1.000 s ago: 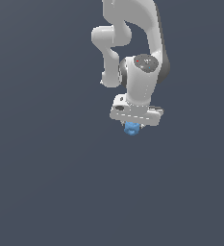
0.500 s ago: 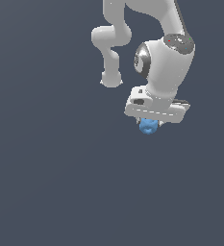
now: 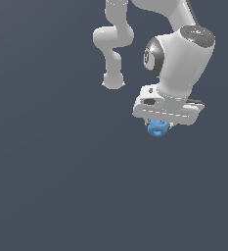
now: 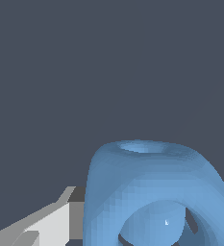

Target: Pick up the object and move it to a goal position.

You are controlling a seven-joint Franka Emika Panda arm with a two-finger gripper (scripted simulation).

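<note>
Fingers (image 4: 46,223) clamped on blue object (image 3: 157,128), held aloft

claw (image 3: 159,124): fingertips showing below hand body | blue object (image 4: 154,194): cut off by wrist-view edge

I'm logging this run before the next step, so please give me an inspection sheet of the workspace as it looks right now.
Surface: plain dark grey-blue ground fills both views; no edge or marking shows.
Job's things: small blue object with ring-like hollows, sitting under the white hand; large in the wrist view. No goal marker seen.
Clutter: nothing seen.
Grippers: gripper shut on the blue object; one finger shows beside it in the wrist view.
Cables: nothing seen.
Surroundings: white arm reaching down from the top of the exterior view; nothing else seen.
</note>
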